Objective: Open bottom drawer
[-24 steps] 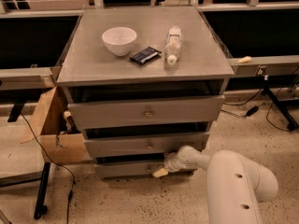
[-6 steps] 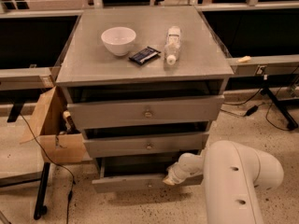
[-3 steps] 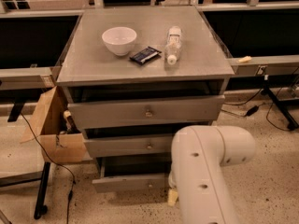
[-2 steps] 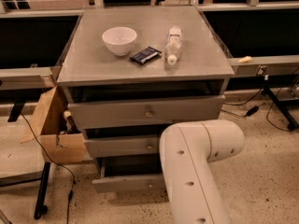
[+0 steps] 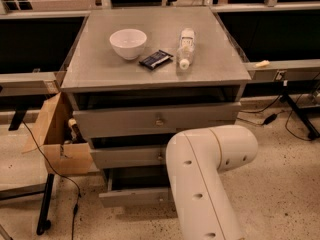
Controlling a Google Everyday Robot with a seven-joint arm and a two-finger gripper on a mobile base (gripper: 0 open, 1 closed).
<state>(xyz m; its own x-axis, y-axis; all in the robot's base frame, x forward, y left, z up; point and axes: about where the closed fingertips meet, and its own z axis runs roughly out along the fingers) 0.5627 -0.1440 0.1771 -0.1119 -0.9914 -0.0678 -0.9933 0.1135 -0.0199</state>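
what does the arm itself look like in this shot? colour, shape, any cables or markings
The arm is a thick, smooth, cream-white tube, rounded at the bend. It has a thin dark seam ring near that bend and small dark round holes spaced along its shell. No cables, labels or printed markings show on it. The hand is out of view, so its look cannot be told.

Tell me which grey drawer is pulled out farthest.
The bottom drawer: the lowest, narrowest front, pulled forward, dark inside showing. The gripper is hidden behind the arm.
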